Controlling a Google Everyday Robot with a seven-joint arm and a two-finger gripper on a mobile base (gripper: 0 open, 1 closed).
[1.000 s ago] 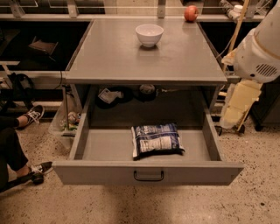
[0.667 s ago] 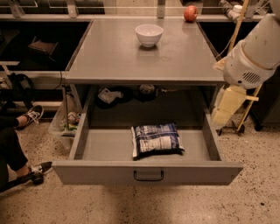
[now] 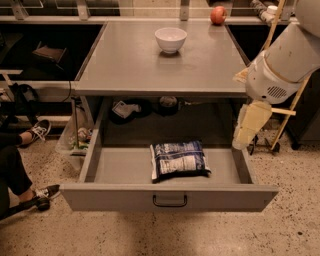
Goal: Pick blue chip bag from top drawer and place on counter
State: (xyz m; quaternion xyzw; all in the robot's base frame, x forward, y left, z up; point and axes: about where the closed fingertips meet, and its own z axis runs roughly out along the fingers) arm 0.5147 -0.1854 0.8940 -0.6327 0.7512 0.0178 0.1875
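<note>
The blue chip bag [image 3: 179, 160], dark navy with a white label panel, lies flat in the middle of the open top drawer [image 3: 170, 196], near its front. The drawer is pulled fully out, its dark wire handle at the middle of the front panel. The grey counter [image 3: 135, 65] is above it. My gripper [image 3: 242, 142], cream-coloured, hangs down from the white arm over the drawer's right wall, to the right of the bag and above it, apart from it. Nothing is seen held in it.
A white bowl [image 3: 170, 39] stands at the back middle of the counter, a red apple [image 3: 218, 15] behind its far right corner. A person's legs and shoes [image 3: 36, 131] are at the left on the floor. Wooden sticks [image 3: 286, 112] lean at the right behind the arm.
The arm has swung left and down. The gripper has moved from beside the drawer's right side to over its right wall. The bag and the drawer have not moved.
</note>
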